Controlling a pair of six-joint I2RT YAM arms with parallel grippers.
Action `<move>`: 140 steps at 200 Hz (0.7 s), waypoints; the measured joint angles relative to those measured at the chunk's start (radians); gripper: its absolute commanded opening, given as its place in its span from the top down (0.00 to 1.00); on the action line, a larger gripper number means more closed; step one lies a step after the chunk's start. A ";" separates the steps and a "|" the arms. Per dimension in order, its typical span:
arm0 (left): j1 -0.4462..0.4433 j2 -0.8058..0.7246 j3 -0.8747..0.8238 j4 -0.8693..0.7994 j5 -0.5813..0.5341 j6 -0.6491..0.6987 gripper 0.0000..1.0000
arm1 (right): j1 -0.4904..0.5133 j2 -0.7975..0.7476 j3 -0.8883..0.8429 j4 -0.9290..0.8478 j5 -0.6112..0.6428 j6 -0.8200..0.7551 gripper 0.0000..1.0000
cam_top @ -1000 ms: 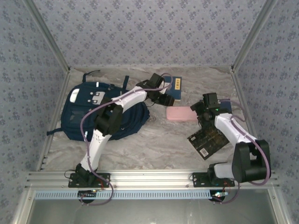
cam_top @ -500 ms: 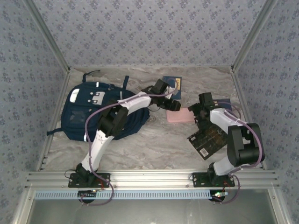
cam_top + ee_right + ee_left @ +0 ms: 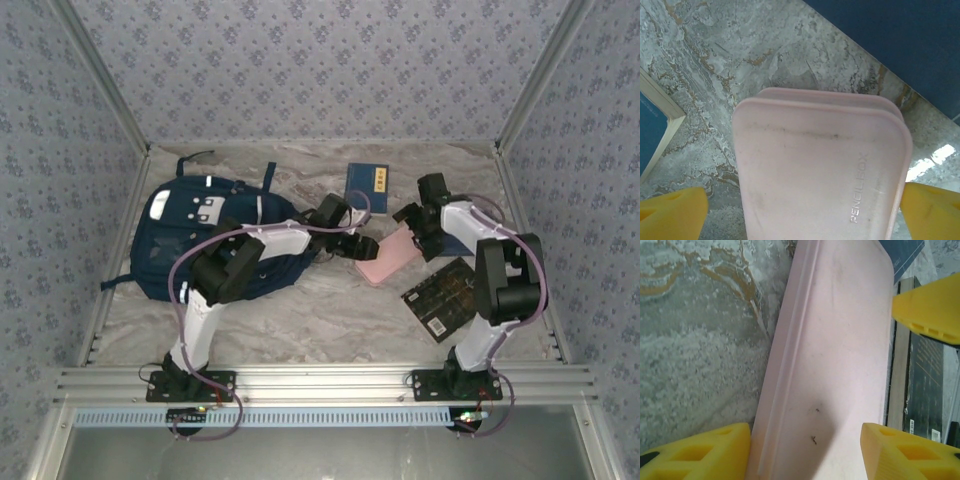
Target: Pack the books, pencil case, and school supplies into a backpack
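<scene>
The left arm (image 3: 270,238) rises from its base, folds at the elbow and stretches its forearm low to the right. There the left gripper (image 3: 362,246) has its yellow fingers (image 3: 700,452) pressed on the two long sides of the pink pencil case (image 3: 388,255). The right arm (image 3: 505,275) doubles back from a high elbow, forearm running left, and the right gripper (image 3: 408,216) stands spread wide astride the case's other end, one fingertip (image 3: 672,210) clear of its edge.

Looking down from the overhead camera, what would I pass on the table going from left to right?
Navy backpack → pink pencil case → black book.
</scene>
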 measured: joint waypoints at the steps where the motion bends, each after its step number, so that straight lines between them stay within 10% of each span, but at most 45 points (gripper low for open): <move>1: 0.000 -0.002 -0.002 0.001 0.000 -0.001 0.41 | 0.000 0.004 0.007 -0.006 0.000 -0.002 0.00; 140: 0.001 -0.658 -0.476 0.006 -0.265 -0.115 0.41 | 0.078 0.197 0.251 -0.309 0.038 -0.148 0.01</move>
